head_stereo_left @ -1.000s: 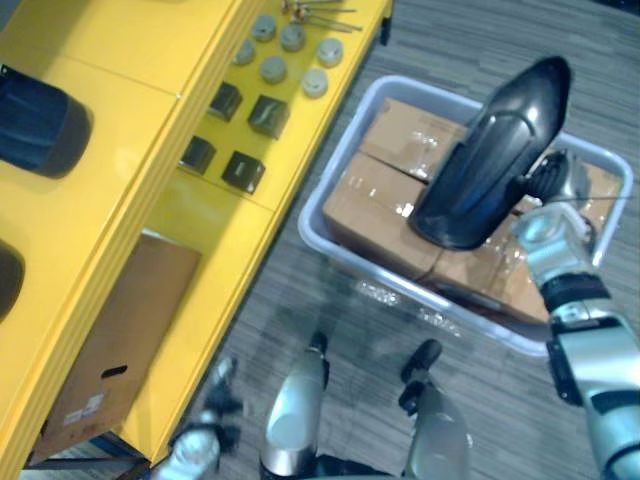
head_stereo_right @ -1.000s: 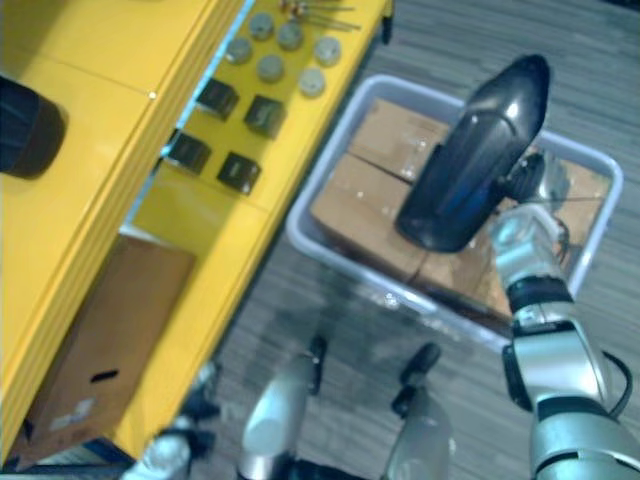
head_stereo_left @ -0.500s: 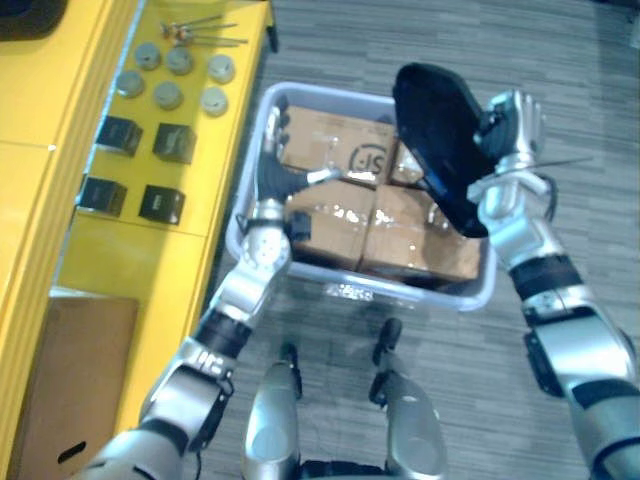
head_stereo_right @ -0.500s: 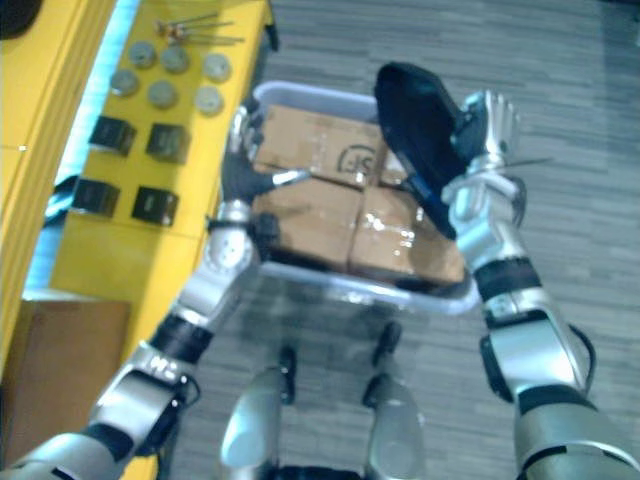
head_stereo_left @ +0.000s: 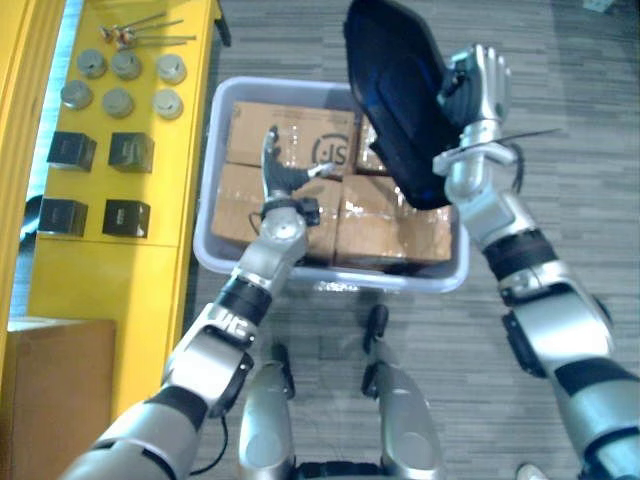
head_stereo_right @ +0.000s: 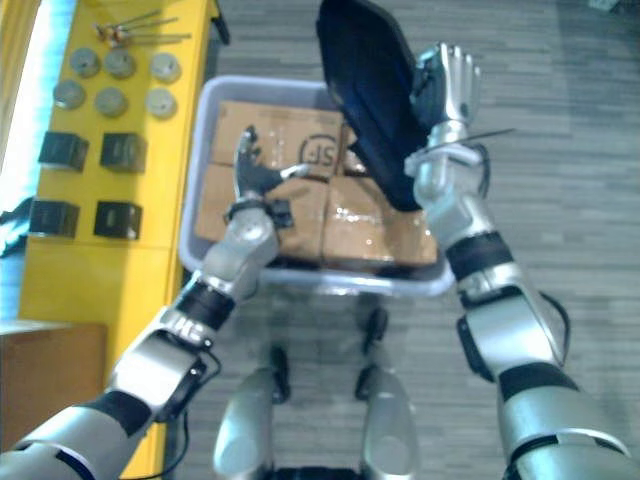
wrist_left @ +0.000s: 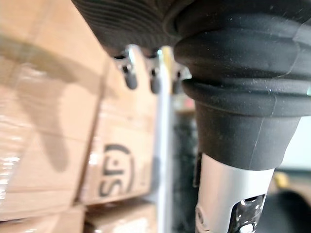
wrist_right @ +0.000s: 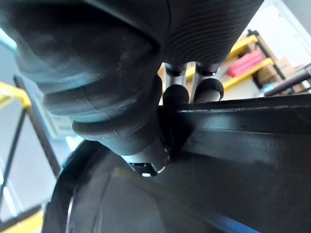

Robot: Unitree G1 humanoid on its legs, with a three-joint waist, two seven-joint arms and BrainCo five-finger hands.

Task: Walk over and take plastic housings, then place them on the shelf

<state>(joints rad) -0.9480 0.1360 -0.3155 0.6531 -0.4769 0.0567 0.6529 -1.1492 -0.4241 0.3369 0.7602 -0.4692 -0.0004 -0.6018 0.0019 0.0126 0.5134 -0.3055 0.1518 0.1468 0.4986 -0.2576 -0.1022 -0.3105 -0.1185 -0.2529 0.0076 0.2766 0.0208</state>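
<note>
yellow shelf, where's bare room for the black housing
Free: the bare strip of yellow shelf between the black blocks and the cardboard box. Crowded: farther along, blocks and grey discs sit close together; the grey bin is packed with cartons.

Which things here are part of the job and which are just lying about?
Job: black plastic housing, gripped by right hand; yellow shelf; left hand, open.
Lying about: grey tote, cardboard boxes, grey discs, black blocks, bolts.
</note>
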